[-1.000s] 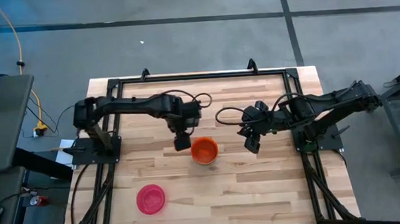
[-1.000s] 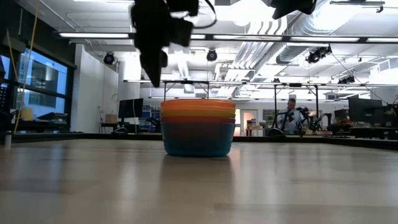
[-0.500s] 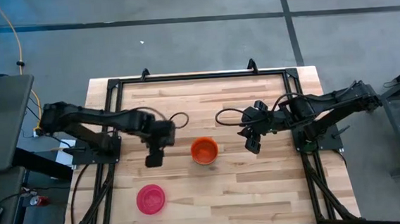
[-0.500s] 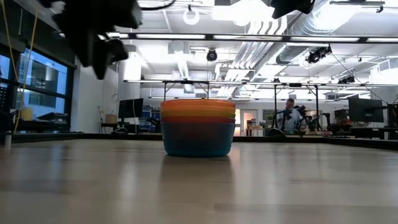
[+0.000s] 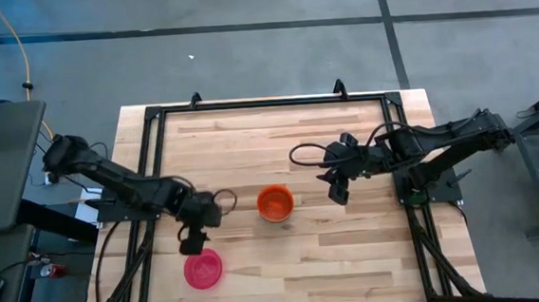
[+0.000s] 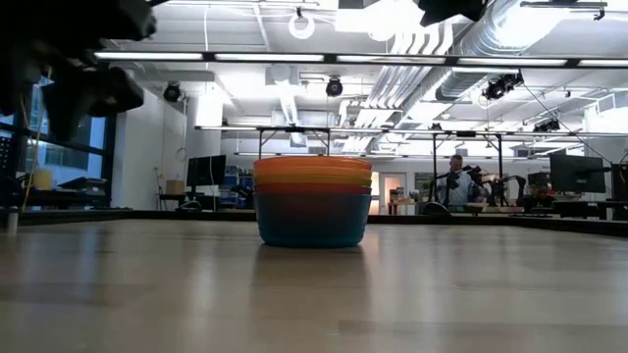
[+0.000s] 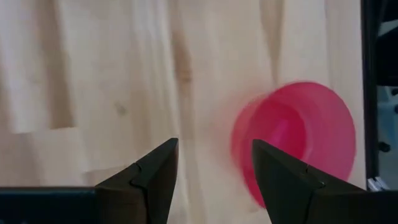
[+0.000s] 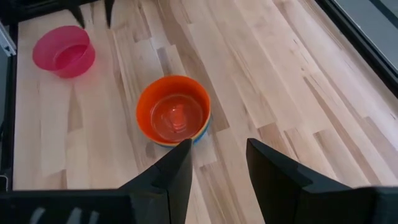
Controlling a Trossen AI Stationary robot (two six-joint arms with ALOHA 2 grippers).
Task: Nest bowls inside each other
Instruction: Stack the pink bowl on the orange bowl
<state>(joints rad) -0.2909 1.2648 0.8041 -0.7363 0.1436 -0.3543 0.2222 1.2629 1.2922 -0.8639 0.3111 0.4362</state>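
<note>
The left gripper (image 5: 192, 242) was reaching down low, fingers spread and empty, hanging just above the pink bowl (image 5: 203, 268) near the table's (image 5: 371, 249) front-left. The right gripper (image 5: 337, 190) sat open beside the stack of bowls (image 5: 275, 203), orange one on top, mid-table.

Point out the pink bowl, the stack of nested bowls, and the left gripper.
pink bowl (image 5: 203, 269): high view, on its inner bottom.
stack of nested bowls (image 5: 275, 203): high view, inside the top orange bowl.
left gripper (image 5: 192, 245): high view, between its fingertips, above the pink bowl.
</note>
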